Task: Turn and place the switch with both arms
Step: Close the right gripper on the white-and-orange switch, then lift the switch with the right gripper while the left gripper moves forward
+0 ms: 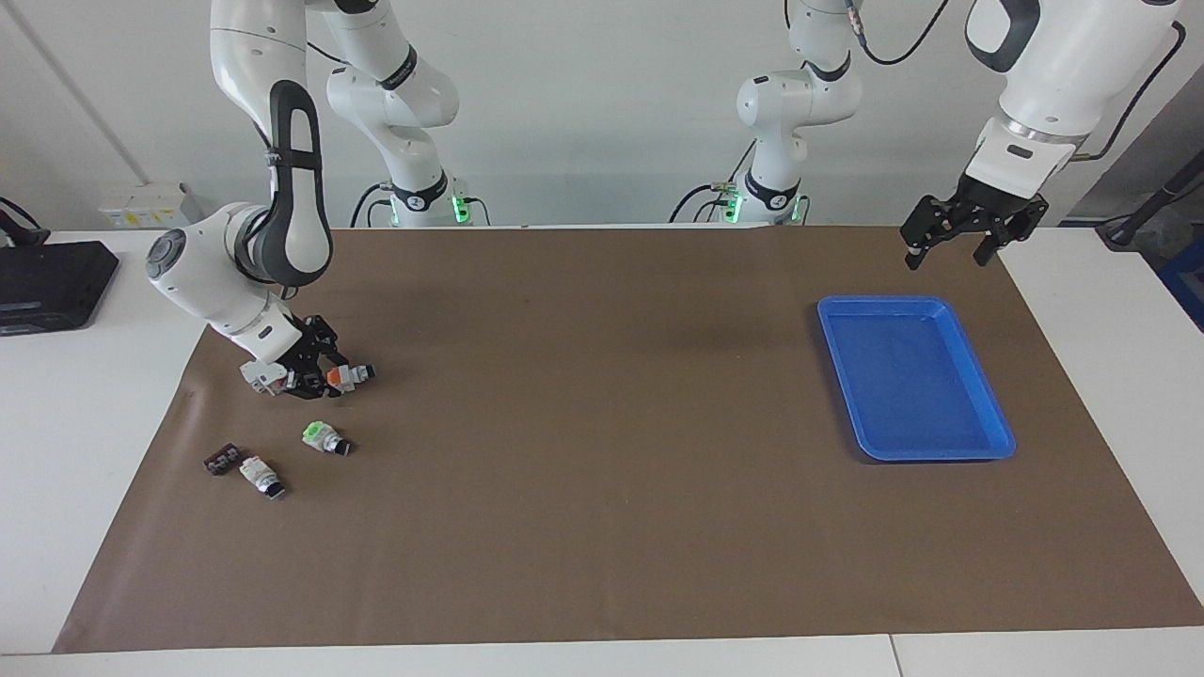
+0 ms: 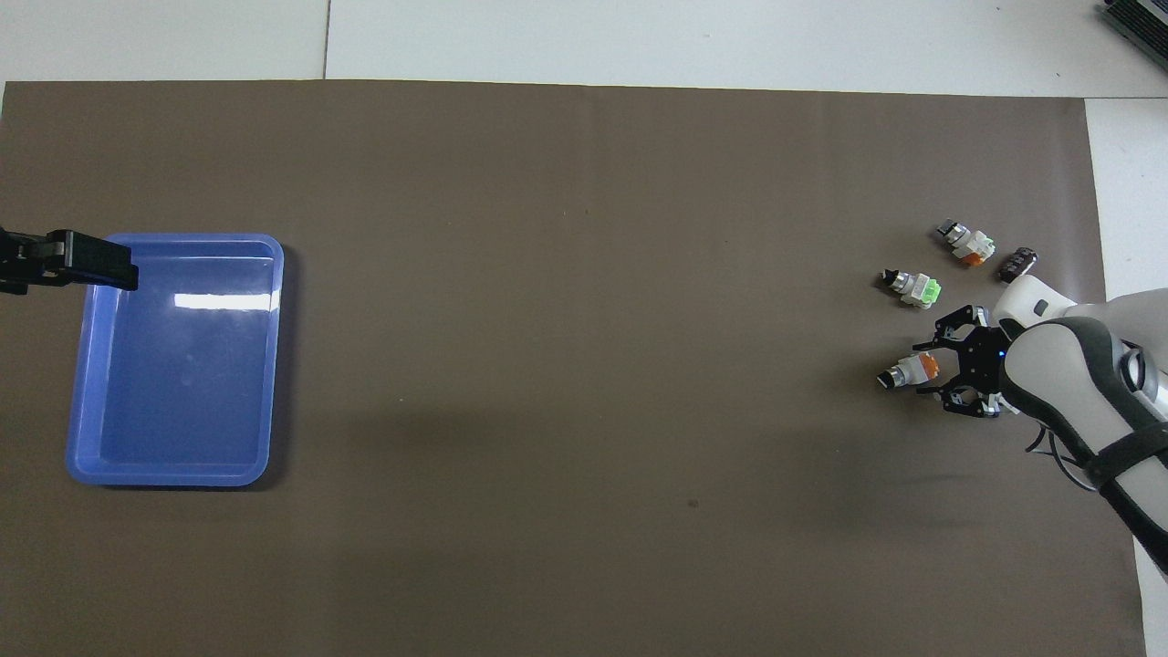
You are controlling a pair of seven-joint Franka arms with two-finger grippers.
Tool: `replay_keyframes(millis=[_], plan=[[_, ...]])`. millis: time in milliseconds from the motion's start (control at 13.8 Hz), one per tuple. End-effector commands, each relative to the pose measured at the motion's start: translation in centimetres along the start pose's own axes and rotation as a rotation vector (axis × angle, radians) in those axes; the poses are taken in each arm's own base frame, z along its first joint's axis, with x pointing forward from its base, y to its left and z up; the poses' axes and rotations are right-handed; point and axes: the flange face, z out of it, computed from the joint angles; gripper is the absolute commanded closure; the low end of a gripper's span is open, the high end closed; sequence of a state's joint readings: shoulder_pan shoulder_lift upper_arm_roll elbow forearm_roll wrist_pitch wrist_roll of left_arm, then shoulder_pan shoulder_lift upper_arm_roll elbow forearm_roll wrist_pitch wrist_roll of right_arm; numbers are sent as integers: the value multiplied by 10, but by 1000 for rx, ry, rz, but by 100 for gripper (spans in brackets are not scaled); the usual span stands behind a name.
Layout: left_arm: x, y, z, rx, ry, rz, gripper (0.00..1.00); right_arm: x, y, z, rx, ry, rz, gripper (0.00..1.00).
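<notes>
The switch (image 1: 346,375) lies on its side on the brown mat near the right arm's end, its orange block toward my right gripper and its black knob pointing away; it also shows in the overhead view (image 2: 903,371). My right gripper (image 1: 316,378) is low at the mat and open, with a finger on either side of the orange end, as the overhead view (image 2: 928,369) also shows. My left gripper (image 1: 946,254) is open and empty, and waits in the air over the mat's edge beside the blue tray (image 1: 884,302). Only part of it shows in the overhead view (image 2: 82,263).
A green-ended switch (image 1: 324,438) (image 2: 911,287), another small white switch (image 1: 261,475) (image 2: 965,245) and a small dark block (image 1: 221,459) (image 2: 1017,265) lie farther from the robots than the orange switch. The tray (image 2: 182,240) holds nothing. A black box (image 1: 47,282) sits off the mat.
</notes>
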State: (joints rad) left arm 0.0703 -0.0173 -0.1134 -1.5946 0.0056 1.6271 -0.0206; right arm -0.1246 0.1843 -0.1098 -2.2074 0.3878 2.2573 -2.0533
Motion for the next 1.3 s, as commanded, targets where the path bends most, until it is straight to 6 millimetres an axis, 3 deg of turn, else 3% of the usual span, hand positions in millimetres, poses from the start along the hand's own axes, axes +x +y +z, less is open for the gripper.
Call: replay_keyframes(millis=[0, 144, 361, 650, 795, 1011, 1084, 1228], plan=[[-6, -2, -5, -8, -5, 8, 0, 5, -5, -6, -17, 17, -4, 100], [-6, -2, -5, -8, -4, 8, 0, 20, 1, -17, -19, 14, -45, 100], [-7, -5, -4, -8, -6, 5, 0, 74, 17, -45, 22, 34, -55, 100], [-7, -17, 0, -109, -15, -43, 0, 176, 38, -90, 36, 36, -22, 100], [-10, -25, 2, -191, -17, -82, 4, 227, 37, -98, 55, 40, -39, 100], [-11, -20, 9, -259, -13, -105, 7, 315, 32, -111, 27, 45, 8, 100], [-12, -18, 13, -295, -12, -116, 11, 338, 30, -110, 15, 52, -2, 100], [-14, -15, 23, -363, -13, -174, 17, 357, 25, -104, 15, 74, -2, 100]])
